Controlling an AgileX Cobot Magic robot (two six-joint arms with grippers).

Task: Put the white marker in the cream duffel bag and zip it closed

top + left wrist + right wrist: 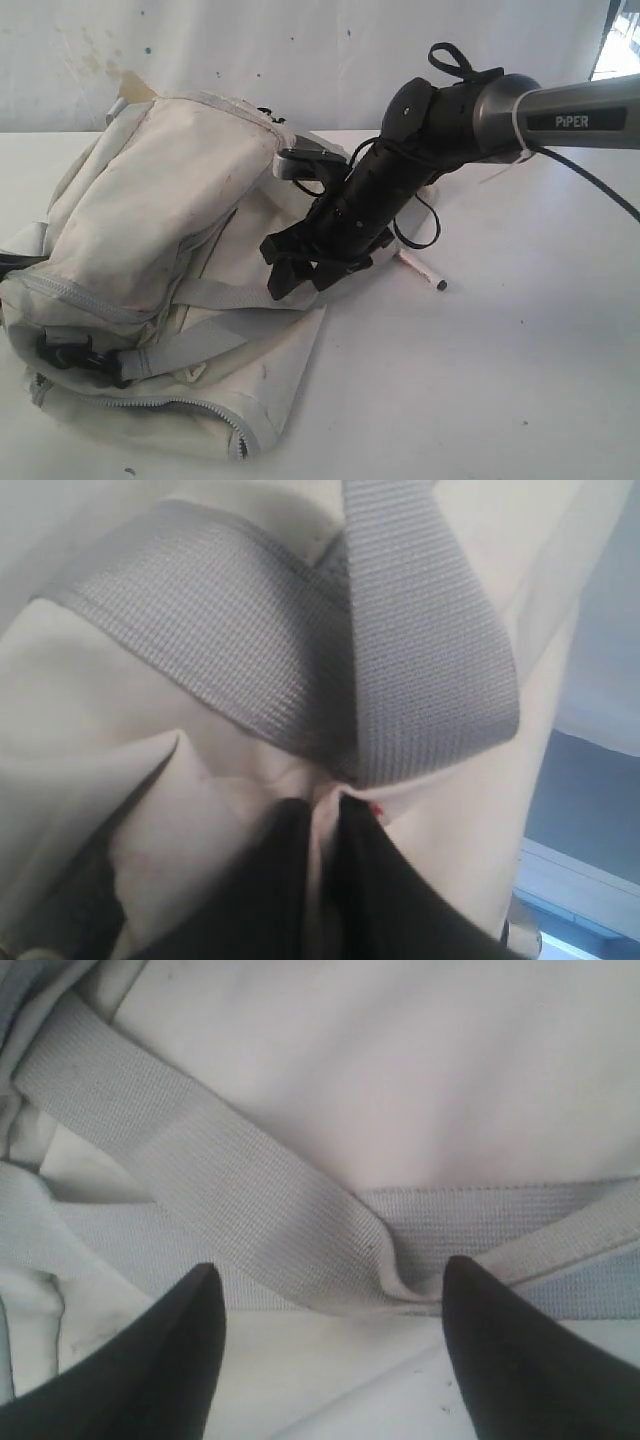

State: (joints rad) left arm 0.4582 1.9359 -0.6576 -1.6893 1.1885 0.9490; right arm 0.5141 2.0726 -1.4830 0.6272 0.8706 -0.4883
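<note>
The white table (500,380) fills the front of the exterior view, and its bare part spreads out on the side of the right gripper (297,268) that faces away from the bag. The bag (150,220) lies on the table as a soft cream heap with stains, under this gripper and beyond it. The right arm (560,115) reaches in above the table and bends down to the bag's edge.

The right gripper (330,1265) hangs there released, with its jaws wide apart and nothing gripped. In its wrist view the two dark fingers (170,1360) stand on either side of the place where grey straps (200,1160) cross on the cream cloth. I cannot tell if the fingertips touch the cloth.

The left gripper (322,815) is clenched. In its wrist view the fingers are pressed nearly together, with a thin fold of the bag pinched between them, just under a wide grey strap.

A grey zip trim (150,403) runs along the bag's near edge, well apart from the right gripper.

The marker (420,270) lies flat on the table, outside the bag and just beside the right gripper, on the side away from the bag. No gripper holds it. One end is at the bag's edge, and the black end points away from it.

A black buckle (70,352) sits on a strap at the end of the bag far from the right gripper.
</note>
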